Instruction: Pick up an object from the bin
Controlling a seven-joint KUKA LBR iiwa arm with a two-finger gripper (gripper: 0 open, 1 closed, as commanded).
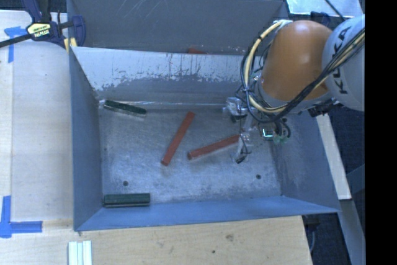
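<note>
Presently: gripper (pixel 242 151), spread impossible to tell, low at the right end of the right-hand red-brown stick (pixel 213 148) lying right of centre in the bin (pixel 142 152); risk, I judge: taken so near its tip, the stick may pivot and slip.

The bin (pixel 84 133) looks like grey sheet metal with a dull, matt finish. Its back wall (pixel 167 65) is scratched and carries dark, rust-like streaks and speckles in a band. Its floor (pixel 205 180) seems rough and scuffed, with pale worn patches. The middle red-brown stick (pixel 178 138) and the right red-brown stick (pixel 214 148) both have an even, matt surface; whether it is wood or plastic cannot be told. The front green bar (pixel 126 199) looks matt, and the back green bar (pixel 125 108) shows a faint sheen. The orange cover (pixel 296 59) on the wrist is smooth and matt. The cables (pixel 251 65) around it look plastic-coated. The gripper (pixel 243 149) appears as pale bare metal.
</note>
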